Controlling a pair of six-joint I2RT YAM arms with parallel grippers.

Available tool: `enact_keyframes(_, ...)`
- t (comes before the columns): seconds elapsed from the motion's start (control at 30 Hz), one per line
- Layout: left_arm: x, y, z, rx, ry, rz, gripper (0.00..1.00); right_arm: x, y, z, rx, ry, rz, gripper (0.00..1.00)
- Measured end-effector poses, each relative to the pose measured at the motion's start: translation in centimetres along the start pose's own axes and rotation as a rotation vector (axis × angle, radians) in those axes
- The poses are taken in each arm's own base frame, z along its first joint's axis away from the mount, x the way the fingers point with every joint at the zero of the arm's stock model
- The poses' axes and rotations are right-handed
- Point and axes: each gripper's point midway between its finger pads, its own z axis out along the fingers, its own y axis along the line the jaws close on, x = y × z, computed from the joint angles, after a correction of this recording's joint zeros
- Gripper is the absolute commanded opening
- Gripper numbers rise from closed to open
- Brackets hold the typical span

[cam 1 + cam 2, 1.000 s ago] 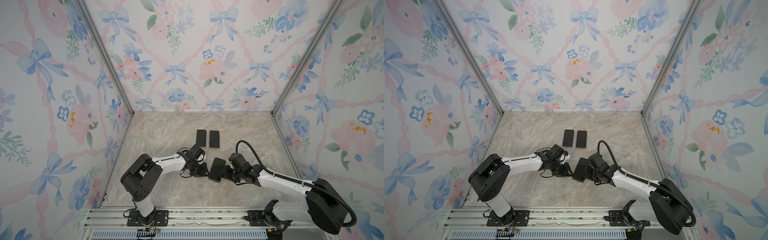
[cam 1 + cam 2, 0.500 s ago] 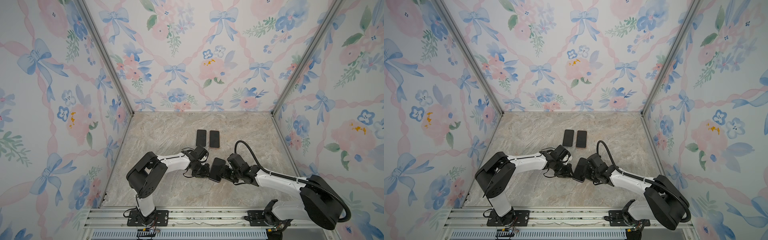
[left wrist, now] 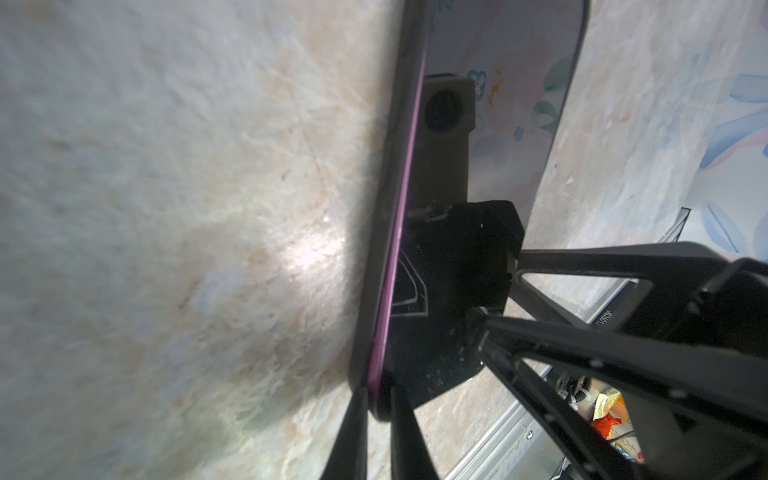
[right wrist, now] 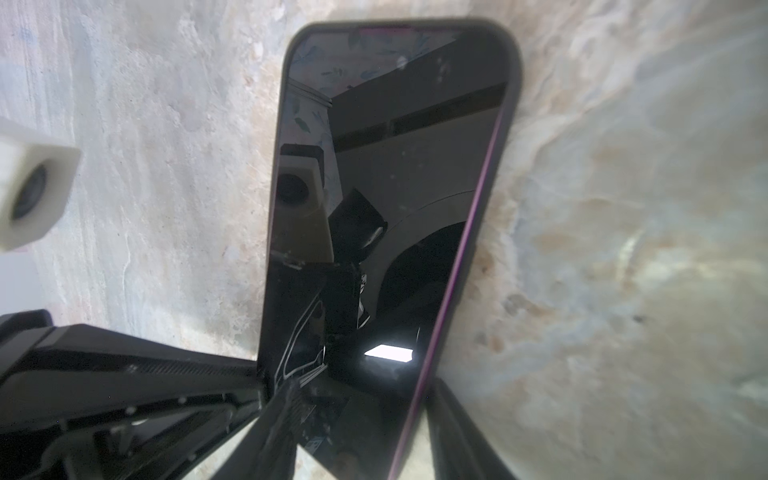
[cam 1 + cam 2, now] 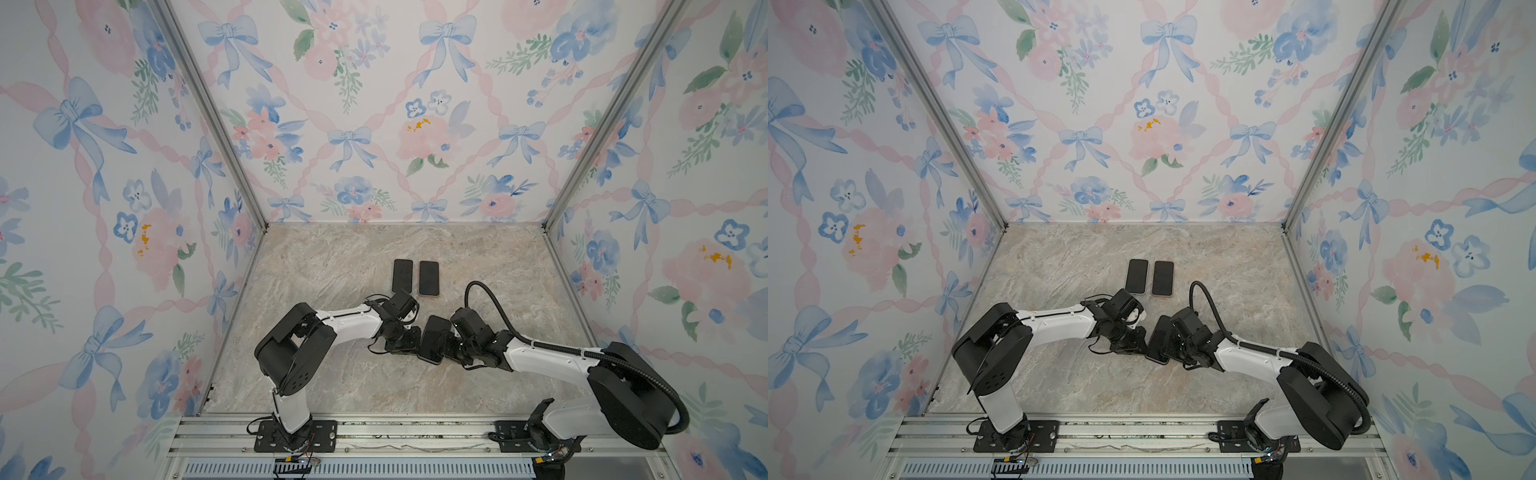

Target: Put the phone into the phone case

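Note:
The phone (image 5: 432,337) (image 5: 1160,337), a dark slab with a purple edge, lies on the table between the two arms in both top views. The dark phone case (image 3: 388,216) lies against its back, and its rim wraps the phone's far end (image 4: 513,62). My left gripper (image 3: 379,395) (image 5: 417,340) is shut on one corner, one finger on the case's back and one on the screen. My right gripper (image 4: 361,390) (image 5: 445,345) is part open astride the phone's edge near the same end. The screen (image 4: 395,166) mirrors the arms.
Two more dark phones (image 5: 402,276) (image 5: 429,278) lie side by side flat on the marble table (image 5: 340,257), just behind the grippers. Flowered walls close in the left, right and back. A metal rail (image 5: 374,432) runs along the front edge.
My left gripper has slid right to the phone's edge and closed on it. The right arm has shifted a little to the left, its gripper still part open.

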Motion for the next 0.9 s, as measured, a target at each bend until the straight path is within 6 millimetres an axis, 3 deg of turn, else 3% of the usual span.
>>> enact_keyframes(0.43,0.0,0.2,0.2,-0.008,0.005,-0.003,0.07,-0.1,0.2,0.2,0.002,-0.007,-0.005,0.5)
enact_keyframes(0.7,-0.3,0.3,0.0,-0.041,-0.015,0.02,0.24,-0.3,0.2,0.3,0.024,-0.015,-0.031,0.48)
enact_keyframes(0.9,-0.3,1.2,-0.1,-0.087,-0.019,0.019,0.28,-0.1,0.2,0.3,0.039,-0.003,-0.054,0.48)
